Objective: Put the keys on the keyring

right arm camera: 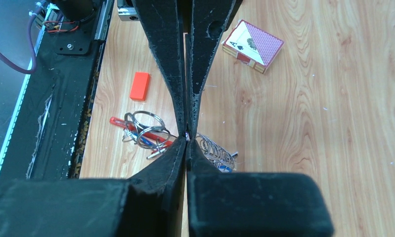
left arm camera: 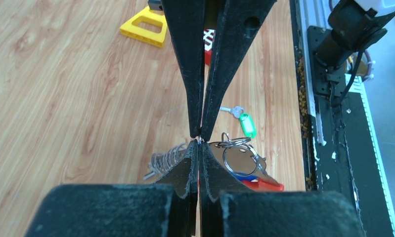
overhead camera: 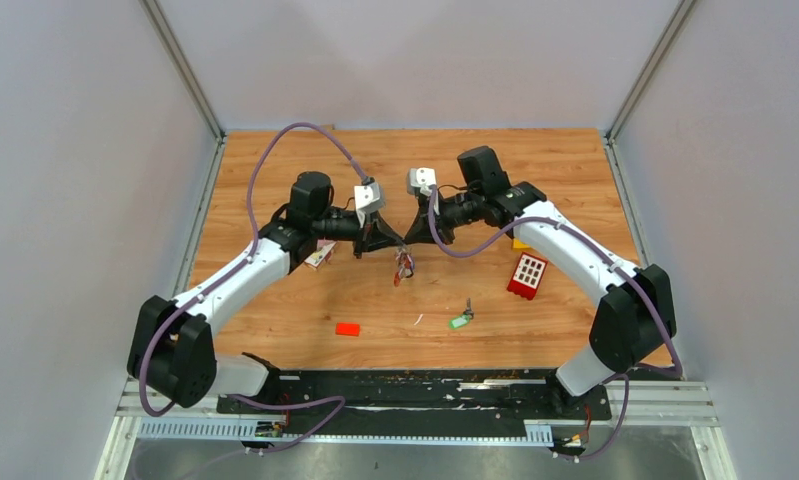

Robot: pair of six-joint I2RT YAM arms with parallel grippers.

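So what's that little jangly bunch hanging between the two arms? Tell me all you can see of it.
The keyring is a small bunch: several shiny metal split rings, a red curved strap, a bit of blue, and a grey coiled metal strip. Over the wooden table, it sits just below where the left fingers and right fingers meet tip to tip, both shut on a thin bit of its metal. It hangs well clear of the tabletop.

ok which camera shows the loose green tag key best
The left wrist view: the green-tagged key lies in plain sight, its silver blade and green tag both distinct. The top external view shows it only as a small green speck. The right wrist view does not show it at all.
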